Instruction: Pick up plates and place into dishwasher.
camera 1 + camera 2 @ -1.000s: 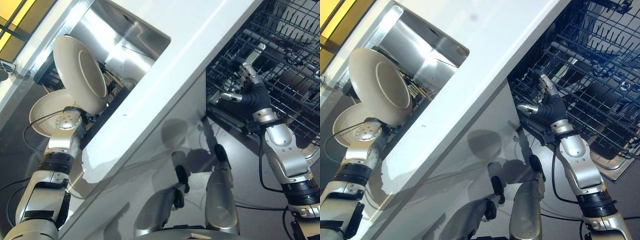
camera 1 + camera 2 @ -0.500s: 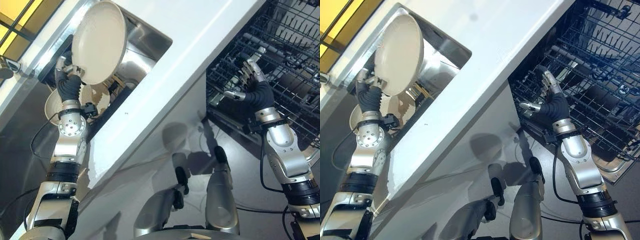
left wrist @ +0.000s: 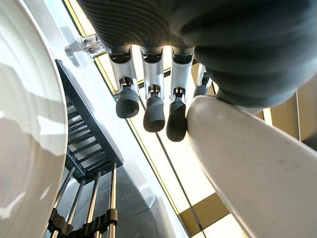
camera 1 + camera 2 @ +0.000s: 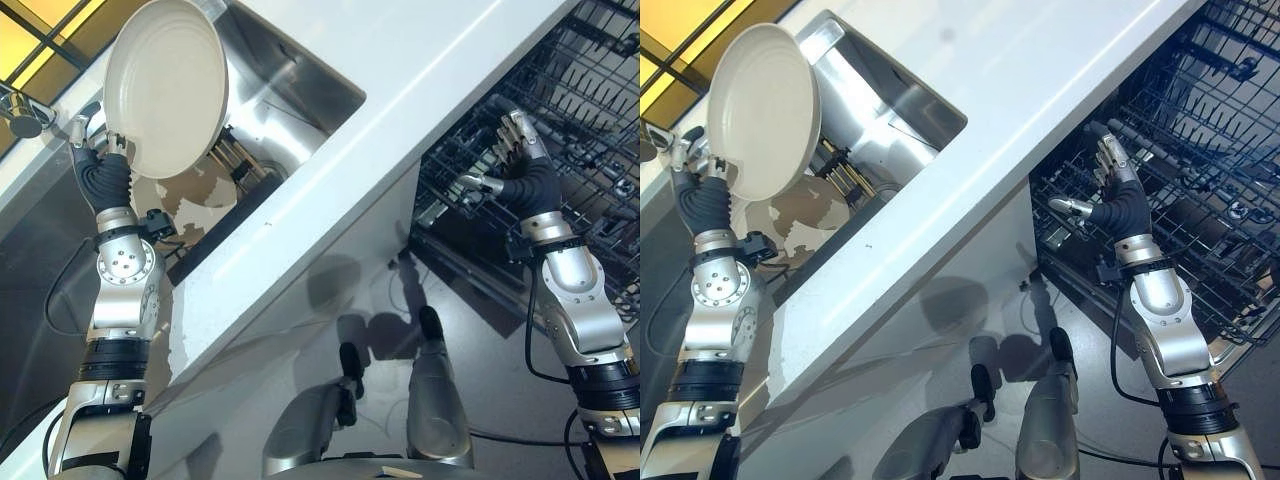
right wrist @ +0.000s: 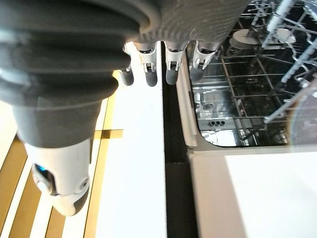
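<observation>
Plate [image 4: 165, 85] is pinched at its rim by left hand [image 4: 98, 172], above sink [image 4: 285, 95]; dishwasher rack [image 4: 580, 110] lies far right, beside spread right hand [image 4: 525, 170].

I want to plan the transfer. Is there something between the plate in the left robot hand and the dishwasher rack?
Yes. The left robot hand holds the plate over the sink. The white countertop lies between it and the dishwasher rack, so the plate must cross over it. The right robot hand, empty, is raised before the rack.
</observation>
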You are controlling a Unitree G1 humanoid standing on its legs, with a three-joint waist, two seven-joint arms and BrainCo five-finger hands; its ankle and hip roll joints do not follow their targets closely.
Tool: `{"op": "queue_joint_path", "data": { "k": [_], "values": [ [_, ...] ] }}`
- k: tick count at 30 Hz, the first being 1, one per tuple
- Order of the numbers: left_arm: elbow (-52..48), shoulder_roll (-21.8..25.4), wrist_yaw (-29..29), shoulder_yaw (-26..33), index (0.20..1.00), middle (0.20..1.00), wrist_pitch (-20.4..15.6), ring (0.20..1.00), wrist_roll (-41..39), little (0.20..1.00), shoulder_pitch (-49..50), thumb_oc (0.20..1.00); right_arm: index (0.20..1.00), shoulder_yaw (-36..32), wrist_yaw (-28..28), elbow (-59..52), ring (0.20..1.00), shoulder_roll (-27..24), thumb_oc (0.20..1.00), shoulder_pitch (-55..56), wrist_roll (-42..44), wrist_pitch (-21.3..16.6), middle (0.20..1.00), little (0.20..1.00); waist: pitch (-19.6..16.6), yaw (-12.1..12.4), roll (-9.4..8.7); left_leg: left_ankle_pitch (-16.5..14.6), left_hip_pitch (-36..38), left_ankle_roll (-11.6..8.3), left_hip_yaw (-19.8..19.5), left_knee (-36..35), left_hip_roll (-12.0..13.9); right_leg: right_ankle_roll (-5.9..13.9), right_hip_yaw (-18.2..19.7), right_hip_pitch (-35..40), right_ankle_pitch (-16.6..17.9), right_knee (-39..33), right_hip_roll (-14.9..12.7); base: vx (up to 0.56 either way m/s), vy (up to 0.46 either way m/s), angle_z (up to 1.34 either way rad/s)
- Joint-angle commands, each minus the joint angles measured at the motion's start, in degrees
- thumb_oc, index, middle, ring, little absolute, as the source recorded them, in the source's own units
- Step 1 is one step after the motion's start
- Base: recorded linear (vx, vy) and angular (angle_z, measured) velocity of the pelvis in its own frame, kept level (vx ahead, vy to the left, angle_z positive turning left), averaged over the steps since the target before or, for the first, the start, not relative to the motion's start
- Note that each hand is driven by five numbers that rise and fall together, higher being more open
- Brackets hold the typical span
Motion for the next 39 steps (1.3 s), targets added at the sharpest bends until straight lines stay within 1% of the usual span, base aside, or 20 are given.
{"op": "queue_joint_path", "data": {
  "k": [1,3,5,10,15,18,21,22,23,25,27,30,31,32,33,39],
  "values": [
    [-2.1,4.0,1.2,2.6,0.200,0.200,-4.0,0.200,2.1,0.200,1.3,0.200,1.000,-2.3,-1.9,-3.9,1.000,1.8,1.000,3.8,-0.2,-5.8,1.000,1.000,-6.0,0.8,-1.78,3.8,-3.7,-2.90,-5.7,-0.4,0.3,-1.06,-3.1,3.9,-4.9,4.4,-3.7,0.01,-0.062,0.02],
    [-2.5,4.2,1.6,3.3,0.200,0.200,-4.7,0.200,2.9,0.200,1.9,0.200,1.000,-3.2,-3.7,-3.9,1.000,1.9,1.000,4.3,-0.8,-7.4,1.000,1.000,-6.3,0.9,-2.15,3.6,-3.3,-2.90,-5.8,-0.3,0.4,-1.12,-3.5,4.5,-5.0,4.2,-3.7,0.02,-0.063,0.04],
    [-3.0,4.4,2.0,3.7,0.200,0.200,-5.1,0.200,3.3,0.200,2.5,0.200,1.000,-4.4,-4.2,-4.2,1.000,1.9,1.000,4.8,-1.2,-8.3,1.000,1.000,-6.8,0.9,-2.40,3.4,-2.9,-2.88,-5.9,-0.3,0.5,-1.11,-3.7,5.0,-5.2,4.2,-3.7,0.02,-0.053,0.06],
    [-4.8,5.1,2.0,5.5,0.200,0.200,-4.6,0.200,3.9,0.200,4.7,0.200,1.000,-7.8,-7.8,-5.5,1.000,1.1,1.000,6.2,-2.5,-10.9,1.000,1.000,-8.6,1.2,-2.95,3.1,-0.8,-2.83,-5.6,-1.3,0.9,-0.82,-5.3,7.3,-5.6,3.0,-4.2,0.02,-0.067,-0.02],
    [-6.1,6.4,2.9,7.4,0.200,0.200,-4.4,0.200,5.7,0.200,6.9,0.200,1.000,-10.2,-9.4,-8.0,1.000,0.2,1.000,6.3,-3.5,-13.5,1.000,1.000,-10.6,1.7,-3.73,2.8,1.3,-2.95,-5.0,-2.5,1.9,-0.35,-7.1,9.8,-5.8,1.5,-4.6,-0.01,-0.122,-0.11],
    [-6.9,7.0,3.6,8.5,0.200,0.200,-4.3,0.200,6.5,0.200,8.1,0.200,1.000,-10.6,-8.9,-9.3,1.000,0.2,1.000,5.9,-3.0,-14.8,1.000,1.000,-12.2,2.0,-4.31,2.7,2.8,-3.06,-4.8,-3.5,2.5,-0.09,-7.9,11.5,-6.1,0.4,-4.3,-0.03,-0.160,-0.08],
    [-7.5,7.9,4.7,9.3,0.200,0.200,-4.0,0.200,8.5,0.200,8.9,0.200,1.000,-9.8,-6.6,-10.6,1.000,0.3,1.000,5.5,-2.1,-15.6,1.000,1.000,-13.9,2.4,-4.81,2.7,4.1,-3.37,-4.8,-4.5,3.3,-0.24,-8.6,12.9,-6.2,-0.8,-3.7,-0.07,-0.204,-0.04],
    [-7.7,8.1,5.1,9.4,0.200,0.200,-4.0,0.200,9.2,0.200,9.0,0.200,1.000,-9.4,-5.5,-11.0,1.000,0.4,1.000,5.1,-1.1,-15.7,1.000,1.000,-14.3,2.4,-4.93,3.3,4.1,-3.45,-4.8,-4.7,3.7,-0.39,-8.8,13.1,-5.5,-1.2,-3.3,-0.09,-0.194,-0.05],
    [-7.8,8.3,5.4,9.4,0.200,0.200,-4.2,0.200,9.7,0.200,9.2,0.200,1.000,-9.0,-4.8,-11.3,1.000,0.4,1.000,5.0,-0.1,-15.7,1.000,1.000,-14.8,2.6,-5.06,3.4,4.5,-3.57,-4.9,-5.0,4.0,-0.51,-9.0,13.6,-5.5,-1.7,-3.1,-0.11,-0.239,-0.05],
    [-8.8,9.4,6.3,9.0,0.200,0.200,-4.8,0.200,12.5,0.200,9.3,0.200,1.000,-6.9,-1.7,-12.1,1.000,0.9,1.000,3.9,2.9,-15.3,1.000,1.000,-16.5,3.4,-5.71,3.6,5.2,-3.95,-5.4,-5.9,4.9,-0.72,-9.5,15.0,-5.3,-3.2,-2.4,-0.09,-0.318,-0.05],
    [-9.8,10.0,6.8,8.1,0.200,0.200,-4.8,0.200,15.6,0.200,9.0,0.200,1.000,-5.1,-0.3,-12.6,1.000,1.4,1.000,2.9,4.5,-14.7,1.000,1.000,-17.3,3.8,-6.11,4.0,5.7,-4.20,-6.0,-6.7,5.5,-0.88,-9.9,15.9,-4.8,-4.4,-1.8,-0.11,-0.286,-0.06],
    [-12.1,10.9,8.4,6.0,0.200,0.200,-4.3,0.200,21.7,0.200,8.0,0.200,1.000,-1.4,2.1,-13.1,1.000,3.2,1.000,0.9,7.0,-11.9,1.000,1.000,-18.6,4.7,-6.91,4.5,6.5,-4.69,-6.7,-7.9,6.5,-1.13,-10.9,17.7,-4.3,-6.5,-0.8,-0.13,-0.270,0.09],
    [-13.4,11.2,9.2,4.8,0.200,0.200,-3.4,0.200,24.2,0.200,7.3,0.200,1.000,0.5,1.8,-13.3,1.000,3.8,1.000,0.0,6.9,-11.0,1.000,1.000,-19.1,5.1,-7.17,4.7,6.8,-4.88,-7.0,-8.5,6.8,-1.21,-11.4,18.4,-4.1,-7.5,-0.4,-0.12,-0.241,0.00],
    [-13.8,11.3,9.6,4.3,0.200,0.200,-3.1,0.200,25.3,0.200,7.0,0.200,1.000,1.2,1.8,-13.3,1.000,4.1,1.000,-0.4,7.1,-10.7,1.000,1.000,-19.3,5.2,-7.25,4.8,7.1,-4.96,-7.1,-8.7,7.0,-1.26,-11.6,18.9,-3.9,-8.0,-0.2,-0.13,-0.255,-0.06],
    [-14.2,11.4,9.8,2.6,0.200,0.200,-2.8,0.200,27.5,0.200,6.3,0.200,1.000,3.2,2.1,-13.4,1.000,5.0,1.000,-1.3,7.8,-9.6,1.000,1.000,-20.0,5.6,-7.52,5.0,7.3,-5.16,-7.4,-9.2,7.3,-1.32,-11.9,19.5,-3.8,-8.7,0.1,-0.11,-0.195,-0.11],
    [-15.0,11.7,11.8,-2.2,0.200,0.200,-1.3,0.200,32.9,0.200,4.1,0.200,1.000,9.1,0.3,-13.8,1.000,7.6,1.000,-3.5,9.0,-6.4,1.000,1.000,-21.8,6.4,-8.24,5.7,8.4,-5.70,-8.2,-10.7,8.5,-1.58,-12.7,21.5,-3.4,-10.8,1.4,-0.08,-0.165,0.08]
  ]
}}
